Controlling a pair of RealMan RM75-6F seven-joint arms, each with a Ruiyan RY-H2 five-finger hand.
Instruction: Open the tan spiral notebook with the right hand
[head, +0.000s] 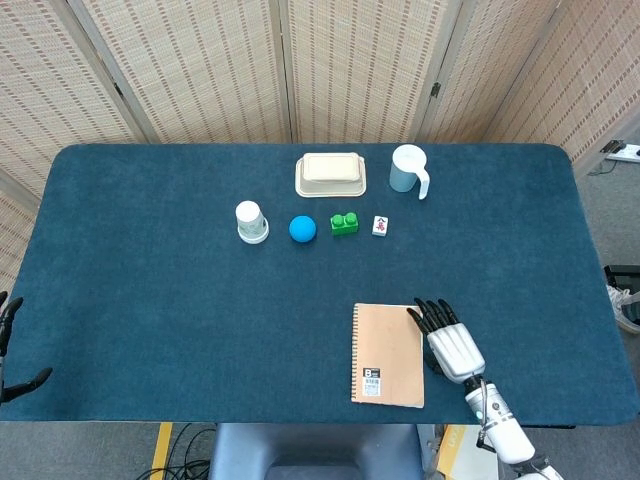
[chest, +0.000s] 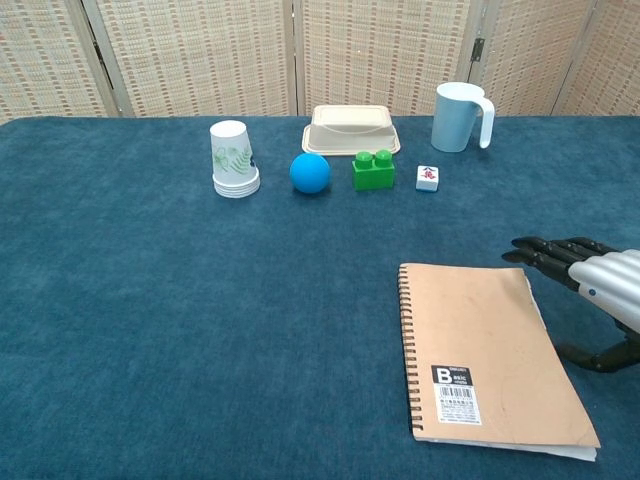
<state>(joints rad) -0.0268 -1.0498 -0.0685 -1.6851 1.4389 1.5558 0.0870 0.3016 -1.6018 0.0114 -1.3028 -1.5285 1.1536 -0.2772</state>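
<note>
The closed tan spiral-bound cardboard-covered notebook (chest: 487, 350) lies flat on the blue surface (chest: 200, 330), near edge, so the empty right hand (chest: 590, 285), fingers spread beside its free edge, should hook under the cover and swing it leftward.

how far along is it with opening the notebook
Early stage. Done: the right hand has reached the tan spiral notebook's free right edge, fingers spread. In hand: nothing gripped; whether the fingers touch the cover is unclear. Left: catch the cover's edge and swing it over the spiral. The cover lies flat and closed.
</note>
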